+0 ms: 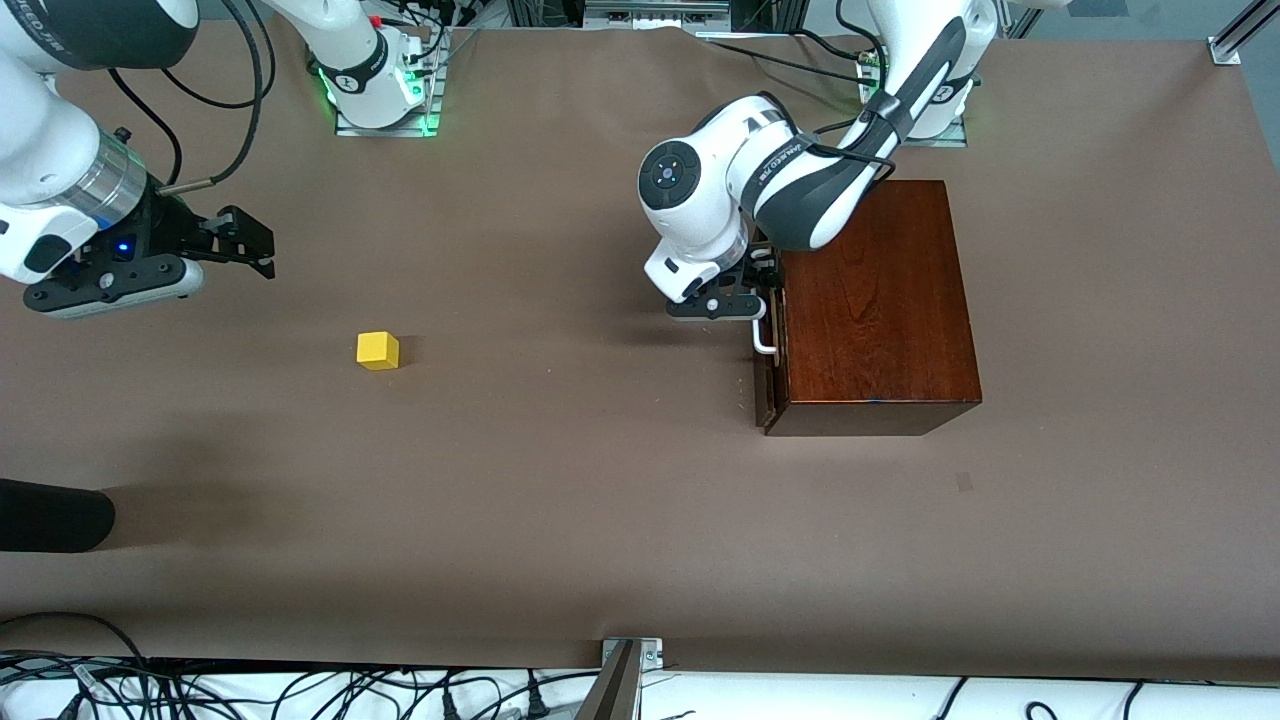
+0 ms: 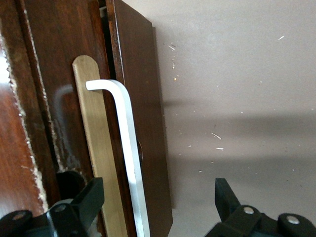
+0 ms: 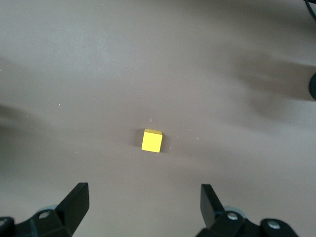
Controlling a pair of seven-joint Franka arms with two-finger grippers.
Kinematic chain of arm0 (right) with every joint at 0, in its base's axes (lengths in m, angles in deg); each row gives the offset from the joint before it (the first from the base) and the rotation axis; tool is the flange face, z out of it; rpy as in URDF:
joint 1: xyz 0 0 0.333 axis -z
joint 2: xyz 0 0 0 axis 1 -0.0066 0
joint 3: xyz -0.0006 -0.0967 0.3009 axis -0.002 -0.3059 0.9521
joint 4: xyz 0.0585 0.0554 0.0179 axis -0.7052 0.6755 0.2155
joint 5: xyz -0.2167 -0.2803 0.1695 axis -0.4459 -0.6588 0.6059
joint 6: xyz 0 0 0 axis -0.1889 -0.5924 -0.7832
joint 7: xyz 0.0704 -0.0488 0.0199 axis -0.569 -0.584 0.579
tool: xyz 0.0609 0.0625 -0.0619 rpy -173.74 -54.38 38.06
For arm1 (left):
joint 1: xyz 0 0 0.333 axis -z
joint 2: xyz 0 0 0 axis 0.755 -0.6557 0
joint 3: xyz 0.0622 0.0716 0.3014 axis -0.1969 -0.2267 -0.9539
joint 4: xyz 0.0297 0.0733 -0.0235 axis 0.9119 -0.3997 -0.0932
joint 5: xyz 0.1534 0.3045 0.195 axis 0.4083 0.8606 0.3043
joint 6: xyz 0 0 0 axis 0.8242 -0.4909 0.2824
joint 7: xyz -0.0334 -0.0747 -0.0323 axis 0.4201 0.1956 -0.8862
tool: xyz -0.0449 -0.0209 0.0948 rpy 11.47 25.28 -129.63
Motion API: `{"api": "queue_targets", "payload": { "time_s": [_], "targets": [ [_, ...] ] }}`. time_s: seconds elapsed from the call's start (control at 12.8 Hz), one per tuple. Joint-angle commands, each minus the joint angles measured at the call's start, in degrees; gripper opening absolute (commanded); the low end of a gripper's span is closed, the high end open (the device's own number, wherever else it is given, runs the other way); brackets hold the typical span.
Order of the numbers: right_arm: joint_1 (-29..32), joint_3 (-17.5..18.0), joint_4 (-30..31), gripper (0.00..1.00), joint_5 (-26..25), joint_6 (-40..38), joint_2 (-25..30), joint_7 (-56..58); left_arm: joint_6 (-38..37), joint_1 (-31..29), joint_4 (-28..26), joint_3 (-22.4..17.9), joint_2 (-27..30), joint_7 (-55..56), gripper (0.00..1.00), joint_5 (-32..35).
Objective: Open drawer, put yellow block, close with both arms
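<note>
The reddish-brown wooden box stands toward the left arm's end of the table. Its drawer has a dark front that sits close against the box, with no interior showing, and a white U-shaped handle. My left gripper is open at the handle. In the left wrist view the handle runs between its fingers, which do not touch it. The yellow block lies on the table toward the right arm's end. My right gripper is open and empty above the table, with the block ahead of its fingers.
A brown mat covers the table. A black rounded object lies at the table's edge at the right arm's end, nearer the front camera than the block. Cables run along the front edge.
</note>
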Motion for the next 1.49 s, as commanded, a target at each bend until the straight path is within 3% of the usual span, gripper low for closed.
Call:
{"api": "queue_targets", "payload": {
  "time_s": [0.0,0.86,1.17,1.41],
  "targets": [
    [0.21,0.49,-0.55,1.0,-0.1,-0.13,-0.37,0.3,2.05,0.13,-0.84,0.02,-0.86,0.97,1.0,1.79],
    [-0.4,0.23,1.29,1.0,0.17,0.04,-9.59,1.78,11.89,2.14,-0.76,0.11,-5.25,7.3,1.0,1.09],
    [-0.4,0.23,11.64,1.0,0.6,10.12,-9.6,1.61,20.22,5.04,-0.05,0.28,-7.8,11.77,1.0,-0.92],
    [-0.14,-0.04,22.0,1.0,1.05,24.42,-9.77,0.91,21.92,7.06,6.6,0.28,-11.31,13.1,1.0,-1.81]
  ]
}}
